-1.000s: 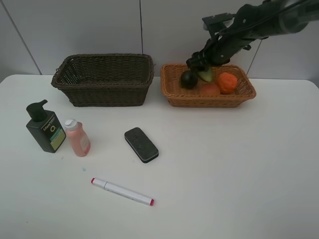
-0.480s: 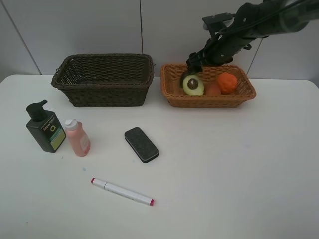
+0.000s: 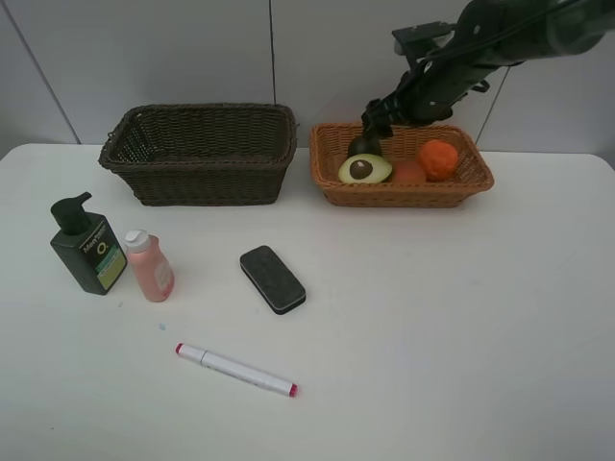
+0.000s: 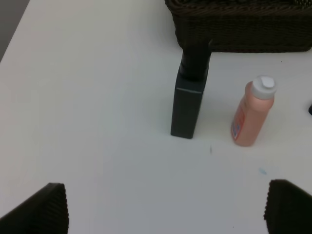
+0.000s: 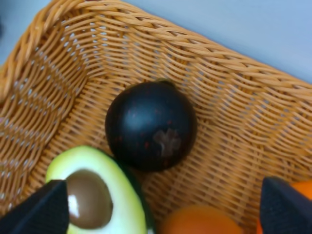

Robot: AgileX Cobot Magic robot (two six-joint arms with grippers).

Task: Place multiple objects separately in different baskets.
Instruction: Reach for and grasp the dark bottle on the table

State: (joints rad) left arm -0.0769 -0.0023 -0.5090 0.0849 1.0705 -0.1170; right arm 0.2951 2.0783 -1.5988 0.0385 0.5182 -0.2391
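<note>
White table (image 3: 461,336), matte, evenly lit, shadows soft. Behind it, pale grey panelled wall (image 3: 173,48); thin dark vertical seam (image 3: 272,58) near centre. Faint bluish speck (image 3: 161,327) on tabletop. Left wrist view: dark grey strip (image 4: 7,19) beyond table edge.

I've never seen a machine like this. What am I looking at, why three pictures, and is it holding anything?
It is a robot with two arms, each ending in a pincer. The wide picture comes from a camera mounted high above the table; the two close-ups come from cameras on the wrists. The right pincer hangs open over the light basket, which holds an avocado half, a mangosteen, a peach and an orange. The left pincer, also open, looks down on a green pump bottle and a pink bottle. A dark basket, an eraser and a marker are there too. Nothing is held.
</note>
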